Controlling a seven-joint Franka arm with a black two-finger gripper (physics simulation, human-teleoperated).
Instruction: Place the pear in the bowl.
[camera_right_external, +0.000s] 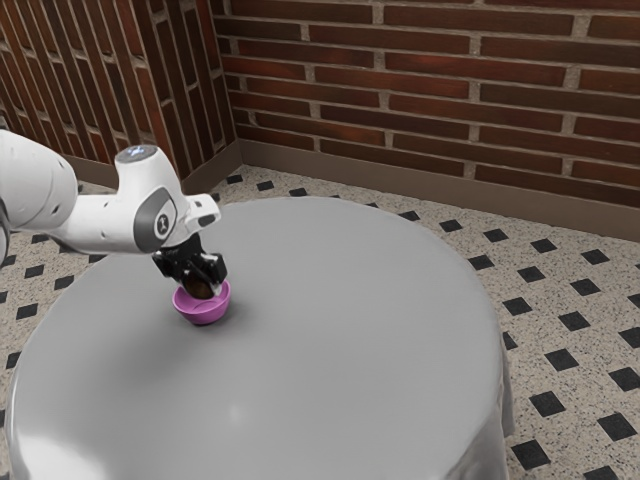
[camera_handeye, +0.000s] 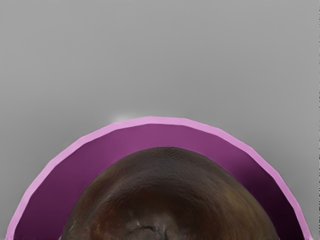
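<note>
The gripper (camera_right_external: 201, 288), black, is just over the bowl (camera_right_external: 203, 313), and it holds the pear (camera_handeye: 170, 195) between its two fingers (camera_right_external: 218, 284). These fingers stand apart by the thickness of the pear, one on each side of it, and their tips point down to the bowl. The pear is dark brown, at the mouth of the bowl, with its lower part inside the circle of the rim. In the wrist view there is purple inner wall around the visible part of the pear, and a small rough mark on its skin. If the pear touches the inside of the bowl, I cannot tell.

The bowl is pink-purple and stands upright on the grey round table (camera_right_external: 340, 330). Its rim is a lighter pink. The white arm (camera_right_external: 100, 222) comes to the bowl from the exterior view's left, and its hand leans above it. From the bowl, the larger part of the table top spreads toward the exterior view's right. Beyond the bowl and lower than it, around the table, is a pale speckled floor (camera_right_external: 520, 380) with black squares (camera_right_external: 547, 403). Farther behind the bowl there is a wall (camera_right_external: 450, 90) of red-brown bricks, with a plain brown strip (camera_right_external: 400, 178) along its foot.
</note>
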